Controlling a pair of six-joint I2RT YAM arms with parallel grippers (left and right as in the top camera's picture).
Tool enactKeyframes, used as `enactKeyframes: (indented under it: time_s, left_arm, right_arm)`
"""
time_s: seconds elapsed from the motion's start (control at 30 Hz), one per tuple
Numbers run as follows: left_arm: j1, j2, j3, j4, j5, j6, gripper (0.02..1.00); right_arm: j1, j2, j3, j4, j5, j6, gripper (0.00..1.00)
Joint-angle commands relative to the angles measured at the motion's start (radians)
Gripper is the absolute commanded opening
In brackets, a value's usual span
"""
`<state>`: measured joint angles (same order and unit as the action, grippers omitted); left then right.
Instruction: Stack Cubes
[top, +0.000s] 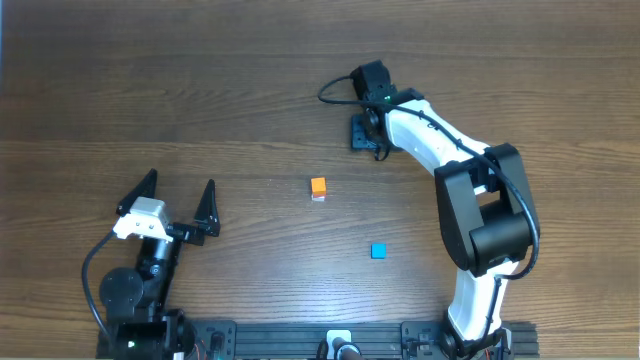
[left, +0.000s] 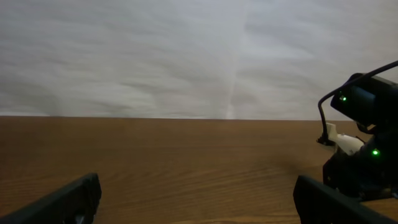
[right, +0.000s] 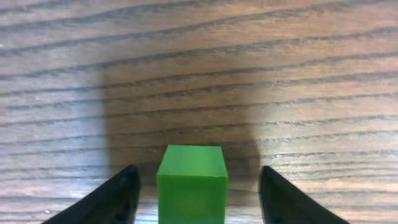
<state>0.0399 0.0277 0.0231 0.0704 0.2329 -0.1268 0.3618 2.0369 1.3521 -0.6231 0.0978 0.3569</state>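
Toward the bottom left of the top view, the left arm (top: 150, 240) is being held low by its base, and the left jaws are being held spread wide with nothing between them. A blue cube (top: 378, 250) is being carried by the table (top: 200, 80) in the lower centre-right, well apart from an orange cube (top: 318, 185) lying nearer mid-frame; a pale sliver is showing at its lower edge that cannot be identified. Farther up, in the upper centre-right, the right arm (top: 440, 150) is being stretched out, and it is by far the nearer arm to the green cube (right: 191, 183). In the right wrist view that cube is being straddled by the right jaws, which are released, with a gap on either side. The cube is lying centred between them on the table, its faces squared to them. No long axis is being offered by its equal sides, so a straight closing is judged to be all the coming grasp is calling for.
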Motion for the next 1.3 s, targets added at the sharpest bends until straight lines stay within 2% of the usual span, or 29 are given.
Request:
enactKeyframes:
  time_s: [0.03, 0.87, 1.17, 1.3]
  left_arm:
    - [0.005, -0.005, -0.008, 0.005, 0.005, 0.016, 0.998]
    - [0.005, -0.005, -0.008, 0.005, 0.005, 0.016, 0.998]
    - [0.005, -0.005, -0.008, 0.005, 0.005, 0.016, 0.998]
    - [0.005, -0.005, -0.008, 0.005, 0.005, 0.016, 0.998]
  right_arm:
    - [0.009, 0.020, 0.022, 0.003, 0.024, 0.002, 0.487]
    - [0.030, 0.016, 0.023, -0.010, 0.023, 0.003, 0.246]
    - [0.105, -0.164, 0.054, -0.173, 0.024, 0.026, 0.222]
    - [0.180, -0.290, 0.070, -0.262, 0.065, 0.070, 0.213]
